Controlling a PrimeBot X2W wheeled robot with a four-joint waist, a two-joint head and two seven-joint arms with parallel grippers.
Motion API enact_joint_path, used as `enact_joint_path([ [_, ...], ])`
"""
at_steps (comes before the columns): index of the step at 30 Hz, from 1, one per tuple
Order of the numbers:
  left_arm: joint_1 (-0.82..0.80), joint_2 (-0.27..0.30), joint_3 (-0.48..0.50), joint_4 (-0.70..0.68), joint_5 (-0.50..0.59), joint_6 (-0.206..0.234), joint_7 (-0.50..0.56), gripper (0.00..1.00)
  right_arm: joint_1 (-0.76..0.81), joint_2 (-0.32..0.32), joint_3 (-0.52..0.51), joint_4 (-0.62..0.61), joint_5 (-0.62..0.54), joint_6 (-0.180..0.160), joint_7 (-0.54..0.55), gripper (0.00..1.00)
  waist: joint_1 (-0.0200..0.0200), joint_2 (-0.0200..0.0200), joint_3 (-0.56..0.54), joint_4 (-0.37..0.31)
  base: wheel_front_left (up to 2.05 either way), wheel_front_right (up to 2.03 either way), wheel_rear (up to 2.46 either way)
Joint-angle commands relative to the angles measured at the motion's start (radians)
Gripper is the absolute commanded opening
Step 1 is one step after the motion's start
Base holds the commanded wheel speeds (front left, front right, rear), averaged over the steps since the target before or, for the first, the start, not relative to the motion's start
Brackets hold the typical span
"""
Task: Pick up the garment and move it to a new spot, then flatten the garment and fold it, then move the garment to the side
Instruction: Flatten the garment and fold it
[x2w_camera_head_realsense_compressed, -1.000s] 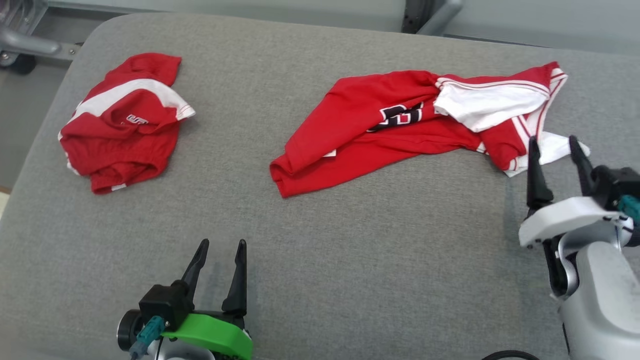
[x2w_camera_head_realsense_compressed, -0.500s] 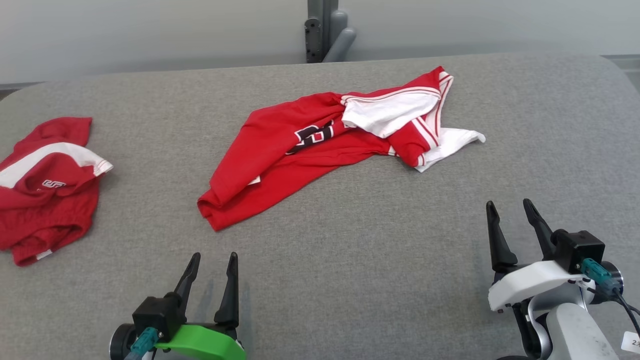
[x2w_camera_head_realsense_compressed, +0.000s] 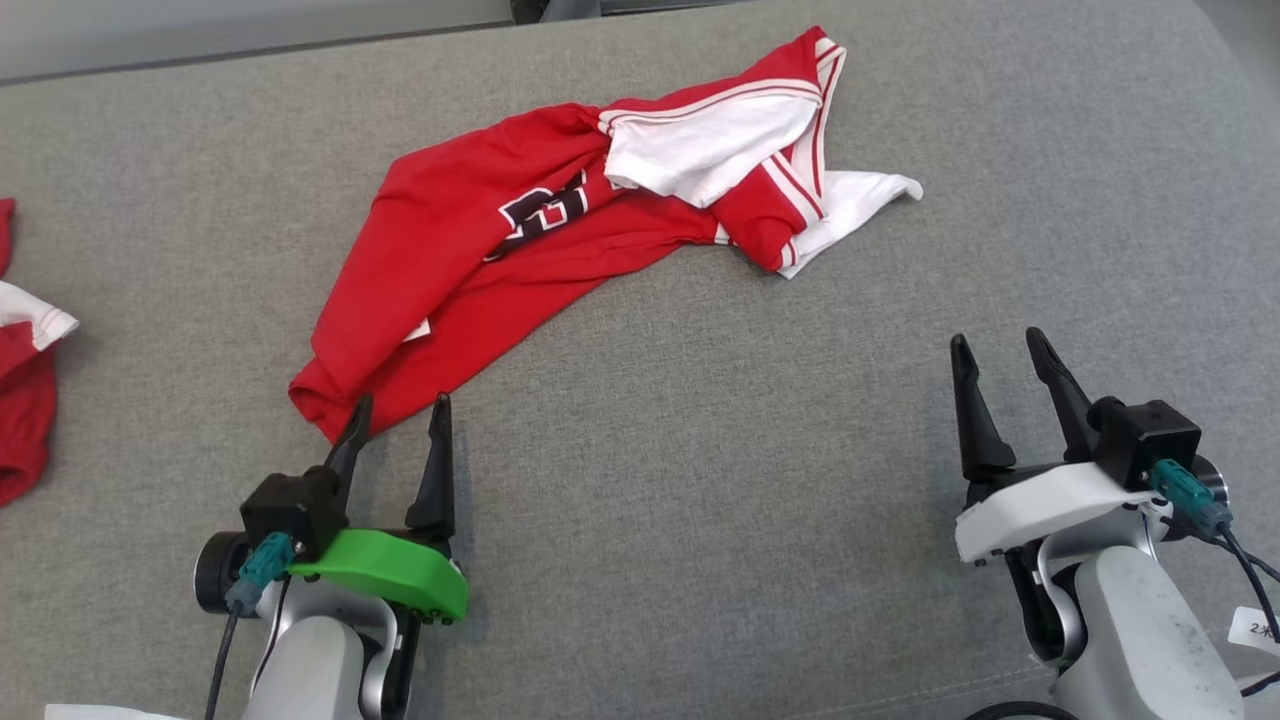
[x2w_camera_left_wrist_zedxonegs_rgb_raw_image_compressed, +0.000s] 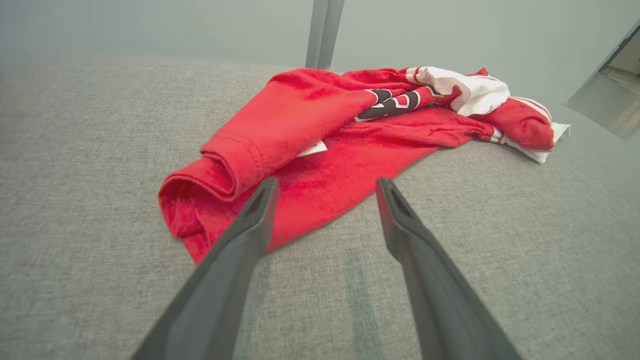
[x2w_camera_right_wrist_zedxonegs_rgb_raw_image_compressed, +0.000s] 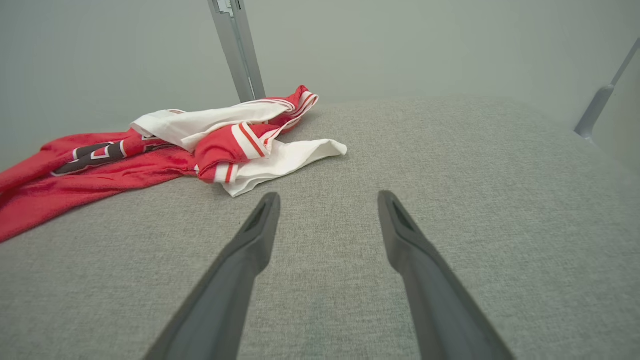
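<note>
A crumpled red and white garment (x2w_camera_head_realsense_compressed: 560, 220) with dark lettering lies stretched across the grey padded table (x2w_camera_head_realsense_compressed: 700, 450), its red hem end nearest me. My left gripper (x2w_camera_head_realsense_compressed: 400, 410) stands open just short of that hem, and in the left wrist view the garment (x2w_camera_left_wrist_zedxonegs_rgb_raw_image_compressed: 350, 135) lies right beyond its open fingertips (x2w_camera_left_wrist_zedxonegs_rgb_raw_image_compressed: 265, 192). My right gripper (x2w_camera_head_realsense_compressed: 1000, 345) is open and empty over bare table, well to the near right of the garment's white end (x2w_camera_head_realsense_compressed: 860, 195). The right wrist view has the garment (x2w_camera_right_wrist_zedxonegs_rgb_raw_image_compressed: 225, 135) up and to the left of that gripper (x2w_camera_right_wrist_zedxonegs_rgb_raw_image_compressed: 327, 200).
A second red and white garment (x2w_camera_head_realsense_compressed: 25, 400) lies bunched at the table's left edge. A grey metal post (x2w_camera_right_wrist_zedxonegs_rgb_raw_image_compressed: 240, 50) rises behind the table's far edge. A pale wall runs beyond it. Bare grey table spreads between and to the right of my grippers.
The head camera has swung right and down, so the whole picture shifted left and up. My right gripper has drawn back from the garment's white end; my left gripper now sits close to the hem.
</note>
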Motion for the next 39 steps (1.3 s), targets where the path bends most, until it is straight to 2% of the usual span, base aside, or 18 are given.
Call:
enact_joint_path([
  [1, -0.024, 0.003, 0.014, 0.024, 0.005, 0.000, 0.001, 1.00, -0.015, 0.000, -0.002, -0.001, 0.005, -0.002, -0.002, 1.00, 0.0000, 0.0000, 0.057, -0.026, 0.00, 0.00, 0.00],
  [6, -0.046, 0.003, 0.046, 0.066, -0.001, 0.015, 0.001, 1.00, -0.028, 0.003, -0.010, 0.002, 0.008, -0.002, -0.002, 1.00, 0.0000, 0.0000, 0.071, -0.028, 0.00, 0.00, 0.00],
  [11, -0.038, 0.004, 0.086, 0.055, -0.008, 0.047, 0.001, 1.00, -0.026, 0.009, -0.019, 0.006, 0.011, -0.002, -0.002, 1.00, 0.0000, 0.0000, 0.077, -0.020, 0.00, 0.00, 0.00],
  [15, -0.029, 0.003, 0.096, 0.046, -0.013, 0.056, 0.001, 1.00, -0.028, 0.011, -0.021, 0.009, 0.010, -0.002, -0.002, 1.00, 0.0000, 0.0000, 0.081, -0.015, 0.00, 0.00, 0.00],
  [28, -0.021, 0.003, 0.102, 0.060, -0.034, 0.075, 0.001, 1.00, -0.033, 0.014, -0.025, 0.023, 0.013, -0.002, -0.002, 1.00, 0.0000, 0.0000, 0.081, -0.018, 0.00, 0.00, 0.00],
  [33, -0.032, 0.003, 0.093, 0.068, -0.041, 0.067, 0.001, 1.00, -0.034, 0.014, -0.026, 0.022, 0.014, -0.002, -0.002, 1.00, 0.0000, 0.0000, 0.083, -0.019, 0.00, 0.00, 0.00],
  [36, -0.040, 0.003, 0.087, 0.068, -0.039, 0.061, 0.001, 0.77, -0.036, 0.014, -0.024, 0.024, 0.015, -0.002, -0.002, 1.00, 0.0000, 0.0000, 0.084, -0.019, 0.00, 0.00, 0.00],
  [37, -0.041, 0.003, 0.086, 0.065, -0.037, 0.058, 0.001, 0.49, -0.037, 0.015, -0.025, 0.024, 0.018, -0.002, -0.002, 1.00, 0.0000, 0.0000, 0.084, -0.019, 0.00, 0.00, 0.00],
  [39, -0.043, 0.003, 0.085, 0.051, -0.029, 0.051, 0.001, 0.30, -0.038, 0.015, -0.025, 0.023, 0.018, -0.002, -0.002, 1.00, 0.0000, 0.0000, 0.084, -0.019, 0.00, 0.00, 0.00],
])
